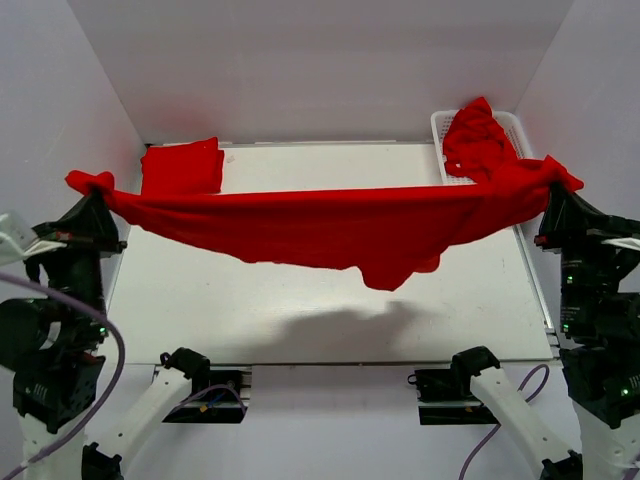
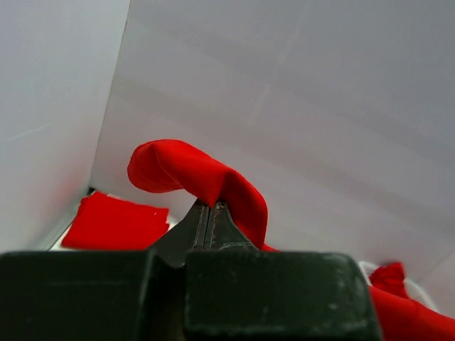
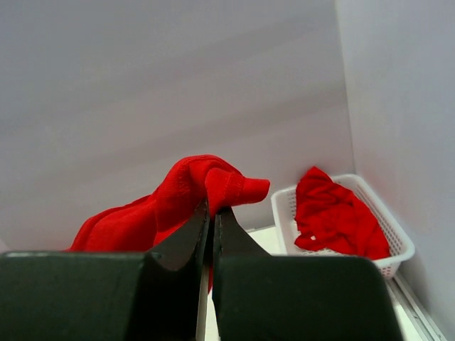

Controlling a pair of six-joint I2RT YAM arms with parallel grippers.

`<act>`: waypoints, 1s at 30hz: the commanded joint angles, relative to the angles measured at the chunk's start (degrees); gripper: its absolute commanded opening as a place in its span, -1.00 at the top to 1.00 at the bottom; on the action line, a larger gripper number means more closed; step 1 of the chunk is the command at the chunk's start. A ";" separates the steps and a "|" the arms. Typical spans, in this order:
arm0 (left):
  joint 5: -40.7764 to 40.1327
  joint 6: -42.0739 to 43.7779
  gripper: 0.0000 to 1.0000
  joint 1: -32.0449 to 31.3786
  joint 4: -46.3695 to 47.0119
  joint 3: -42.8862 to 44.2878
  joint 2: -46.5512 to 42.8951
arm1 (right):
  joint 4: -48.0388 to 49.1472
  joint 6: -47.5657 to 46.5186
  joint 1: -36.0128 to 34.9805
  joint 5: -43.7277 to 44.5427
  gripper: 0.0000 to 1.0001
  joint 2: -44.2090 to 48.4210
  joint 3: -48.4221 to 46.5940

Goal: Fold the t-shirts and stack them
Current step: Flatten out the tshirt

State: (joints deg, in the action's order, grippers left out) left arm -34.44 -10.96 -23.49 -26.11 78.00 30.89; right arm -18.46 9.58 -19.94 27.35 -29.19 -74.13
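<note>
A red t-shirt [image 1: 320,225] hangs stretched in the air across the table, sagging in the middle. My left gripper [image 1: 97,190] is shut on its left end, and the pinched cloth [image 2: 206,177] bulges over the closed jaws of the left gripper [image 2: 210,206]. My right gripper [image 1: 552,180] is shut on the right end, where a bunched hem [image 3: 220,181] pokes out above the right gripper [image 3: 212,207]. A folded red t-shirt [image 1: 182,168] lies flat at the back left and shows as the folded t-shirt [image 2: 114,222] in the left wrist view.
A white lattice basket [image 1: 512,125] stands at the back right with crumpled red t-shirts [image 1: 475,140] in it; the basket [image 3: 284,213] and its crumpled t-shirts [image 3: 338,213] also show in the right wrist view. White walls close in the table [image 1: 300,320] at the back and sides.
</note>
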 commanded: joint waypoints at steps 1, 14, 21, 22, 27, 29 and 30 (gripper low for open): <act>0.77 0.59 1.00 0.37 0.09 1.37 0.91 | 0.26 -1.76 0.52 -0.19 1.00 -0.25 -1.90; -10.20 -0.55 1.00 2.30 5.98 -6.19 29.37 | 6.94 4.73 0.87 2.26 1.00 -21.93 12.83; -1.18 -3.45 1.00 8.62 14.15 -9.88 53.42 | 16.96 9.14 3.42 -8.78 1.00 -42.86 22.19; -0.20 -3.45 1.00 9.41 14.68 -8.49 56.79 | 16.96 9.22 3.60 -8.81 0.95 -50.45 21.58; 4.11 -4.68 -0.95 12.58 8.37 8.02 77.27 | 11.44 9.40 6.67 -9.77 -0.07 -65.98 8.84; 5.77 -5.21 -1.00 13.20 1.11 18.70 85.25 | 8.97 8.18 6.94 -11.17 -0.51 -68.44 5.50; 6.39 -5.21 -1.00 13.20 -0.25 21.47 87.12 | 8.36 8.08 7.02 -11.27 -0.57 -68.54 4.27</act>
State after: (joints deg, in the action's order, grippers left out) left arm -31.46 -14.90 -10.83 -20.69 89.01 115.74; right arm -10.24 17.98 -13.47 17.76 -98.76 -63.70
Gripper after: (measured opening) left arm 0.986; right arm 0.756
